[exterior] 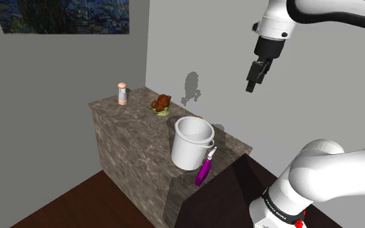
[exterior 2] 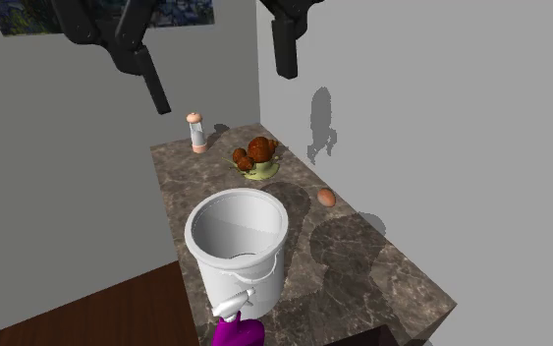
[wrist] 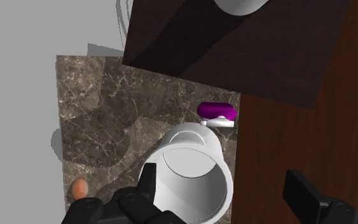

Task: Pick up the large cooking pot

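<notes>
Two black fingers (wrist: 147, 184) of the gripper (exterior: 250, 87) stand spread apart, well above the white pot (exterior: 190, 144), touching nothing; the pot sits upright near the edge of the marbled worktop (exterior: 132, 126), a purple-handled tool (exterior: 204, 171) just beside it

No text, label or number can be read. A faint dark marking on the arm's lower white link (exterior: 273, 206) is too small to make out.
</notes>
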### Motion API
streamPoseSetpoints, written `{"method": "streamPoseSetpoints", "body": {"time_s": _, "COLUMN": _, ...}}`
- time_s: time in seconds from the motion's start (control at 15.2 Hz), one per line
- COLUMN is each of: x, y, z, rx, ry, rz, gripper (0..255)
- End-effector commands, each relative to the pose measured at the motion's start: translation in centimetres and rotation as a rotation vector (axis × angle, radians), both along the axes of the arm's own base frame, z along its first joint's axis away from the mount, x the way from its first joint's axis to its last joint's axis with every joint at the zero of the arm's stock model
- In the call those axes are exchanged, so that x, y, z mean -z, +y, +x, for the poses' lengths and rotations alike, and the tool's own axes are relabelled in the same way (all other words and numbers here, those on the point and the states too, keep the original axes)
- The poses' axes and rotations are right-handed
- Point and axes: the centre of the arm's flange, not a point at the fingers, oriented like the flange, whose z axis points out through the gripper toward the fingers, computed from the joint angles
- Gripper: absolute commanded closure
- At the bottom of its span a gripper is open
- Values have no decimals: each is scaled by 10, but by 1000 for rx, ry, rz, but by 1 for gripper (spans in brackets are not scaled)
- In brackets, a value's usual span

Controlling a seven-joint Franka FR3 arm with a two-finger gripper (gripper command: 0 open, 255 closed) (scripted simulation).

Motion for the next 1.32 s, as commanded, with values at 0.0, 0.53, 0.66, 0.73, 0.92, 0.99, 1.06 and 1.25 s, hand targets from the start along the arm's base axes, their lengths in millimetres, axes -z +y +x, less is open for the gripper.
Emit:
{"method": "streamPoseSetpoints", "body": {"time_s": 0.0, "x": 0, "y": 0, "z": 0, "rx": 0, "ry": 0, "rz": 0, "gripper": 0}}
{"method": "streamPoseSetpoints", "body": {"time_s": 0.53, "x": 87, "y": -32, "z": 52, "rx": 27, "ry": -2, "rz": 20, "gripper": 0}}
{"method": "streamPoseSetpoints", "body": {"time_s": 0.66, "x": 108, "y": -41, "z": 65, "rx": 34, "ry": -2, "rz": 25, "gripper": 0}}
{"method": "streamPoseSetpoints", "body": {"time_s": 0.73, "x": 119, "y": -45, "z": 72, "rx": 37, "ry": -3, "rz": 27, "gripper": 0}}
{"method": "streamPoseSetpoints", "body": {"time_s": 0.92, "x": 152, "y": -57, "z": 91, "rx": 47, "ry": -3, "rz": 35, "gripper": 0}}
{"method": "streamPoseSetpoints", "body": {"time_s": 0.99, "x": 163, "y": -61, "z": 97, "rx": 51, "ry": -4, "rz": 37, "gripper": 0}}
{"method": "streamPoseSetpoints", "body": {"time_s": 1.06, "x": 174, "y": -65, "z": 104, "rx": 54, "ry": -4, "rz": 40, "gripper": 0}}
{"method": "streamPoseSetpoints", "body": {"time_s": 1.25, "x": 207, "y": -77, "z": 123, "rx": 64, "ry": -5, "rz": 47, "gripper": 0}}
